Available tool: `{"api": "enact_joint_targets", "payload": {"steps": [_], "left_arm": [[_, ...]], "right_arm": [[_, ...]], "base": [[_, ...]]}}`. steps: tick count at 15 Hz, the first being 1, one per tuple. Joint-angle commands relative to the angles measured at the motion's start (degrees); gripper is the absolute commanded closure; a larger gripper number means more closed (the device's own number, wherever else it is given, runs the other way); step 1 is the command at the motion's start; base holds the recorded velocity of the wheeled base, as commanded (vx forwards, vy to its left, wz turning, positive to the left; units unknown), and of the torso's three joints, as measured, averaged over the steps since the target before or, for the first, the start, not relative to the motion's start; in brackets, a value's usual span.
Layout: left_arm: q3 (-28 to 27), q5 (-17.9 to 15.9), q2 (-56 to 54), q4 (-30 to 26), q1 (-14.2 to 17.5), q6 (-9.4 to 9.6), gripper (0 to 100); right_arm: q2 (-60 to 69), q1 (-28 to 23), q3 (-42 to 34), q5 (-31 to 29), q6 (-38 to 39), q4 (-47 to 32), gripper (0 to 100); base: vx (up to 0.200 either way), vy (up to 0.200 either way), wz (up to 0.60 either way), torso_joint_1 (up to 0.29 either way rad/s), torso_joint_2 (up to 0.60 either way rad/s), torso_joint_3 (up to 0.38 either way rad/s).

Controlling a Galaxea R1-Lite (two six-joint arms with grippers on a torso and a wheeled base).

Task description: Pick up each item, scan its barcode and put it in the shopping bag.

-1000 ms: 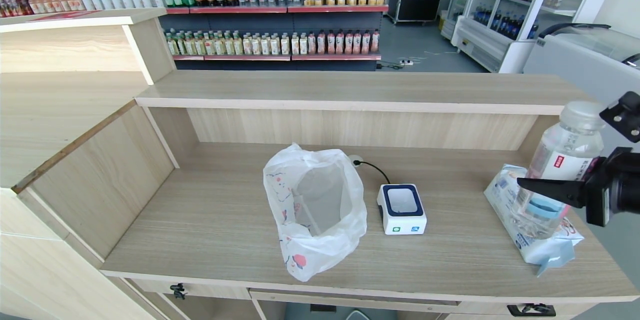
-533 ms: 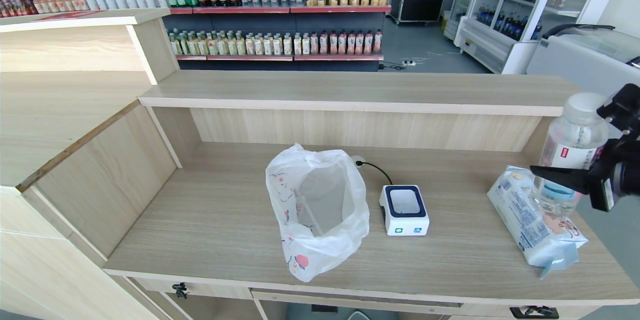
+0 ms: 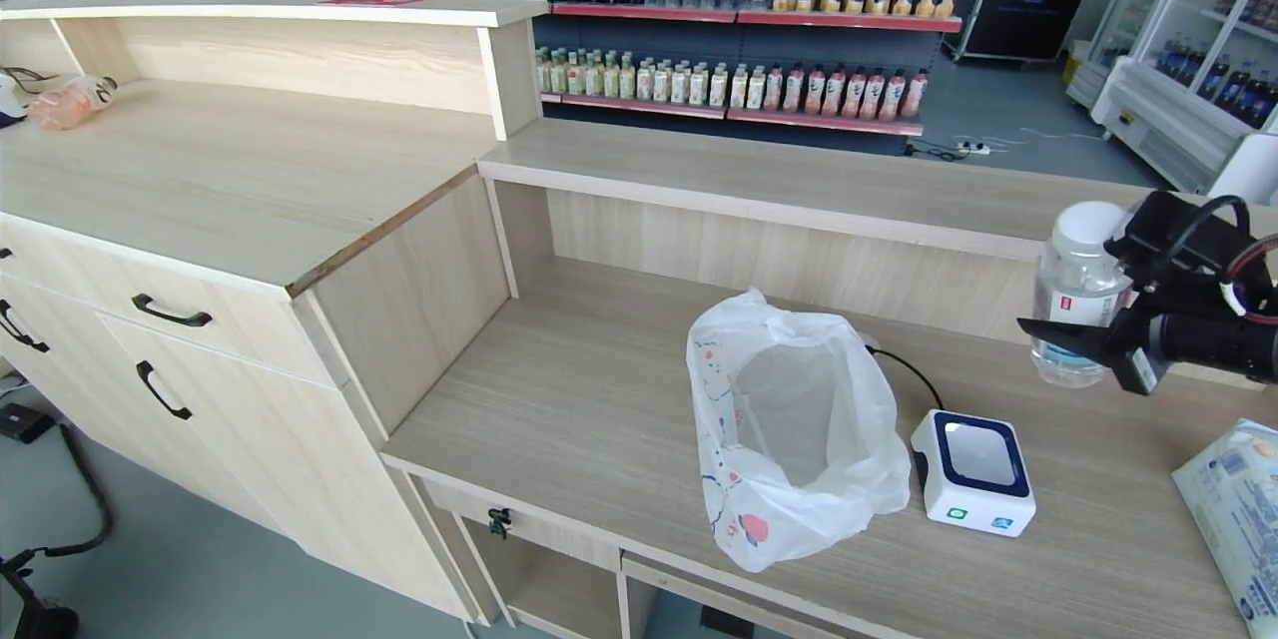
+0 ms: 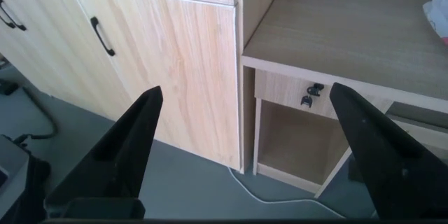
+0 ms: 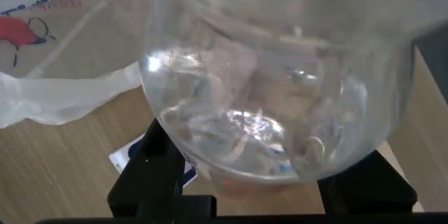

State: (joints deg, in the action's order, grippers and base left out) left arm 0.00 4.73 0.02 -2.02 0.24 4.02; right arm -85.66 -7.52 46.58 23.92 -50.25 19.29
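Observation:
My right gripper (image 3: 1083, 339) is shut on a clear water bottle (image 3: 1073, 295) with a white cap, held upright in the air above the counter's right side. The bottle's rounded body (image 5: 273, 98) sits between the gripper's fingers (image 5: 150, 175) in the right wrist view. A white barcode scanner (image 3: 973, 471) with a dark blue frame lies on the counter below and to the left of the bottle. The open white shopping bag (image 3: 789, 429) stands just left of the scanner. My left gripper (image 4: 241, 154) hangs open, well above the counter's height in front of the cabinet, over the floor.
A pack of wipes (image 3: 1238, 509) lies at the counter's right edge. A raised ledge (image 3: 759, 170) runs behind the work surface, and a taller cabinet (image 3: 250, 220) with drawers stands to the left. Drink shelves (image 3: 729, 20) line the back.
The head camera has swung left, shifting the whole scene right. My right gripper has moved the bottle sideways from above the wipes pack and holds it at about the same height above the counter.

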Motion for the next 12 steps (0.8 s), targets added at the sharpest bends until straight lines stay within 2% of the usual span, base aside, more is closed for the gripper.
{"api": "enact_joint_targets", "payload": {"steps": [1, 3, 12], "left_arm": [[0.0, 0.02, -0.02, 0.0, 0.11, 0.02, 0], [0.0, 0.02, -0.02, 0.0, 0.11, 0.02, 0], [0.0, 0.02, -0.02, 0.0, 0.02, 0.02, 0]], "right_arm": [[-5.83, -3.73, -0.61, 5.35, -8.46, 0.67, 100], [-8.03, -5.84, -0.7, 8.16, -15.67, 0.49, 100], [-13.13, -6.28, 0.0, 17.57, -32.81, 0.31, 100]], "base": [[0.0, 0.0, 0.0, 0.0, 0.0, 0.0], [0.0, 0.0, 0.0, 0.0, 0.0, 0.0], [0.0, 0.0, 0.0, 0.0, 0.0, 0.0]]}}
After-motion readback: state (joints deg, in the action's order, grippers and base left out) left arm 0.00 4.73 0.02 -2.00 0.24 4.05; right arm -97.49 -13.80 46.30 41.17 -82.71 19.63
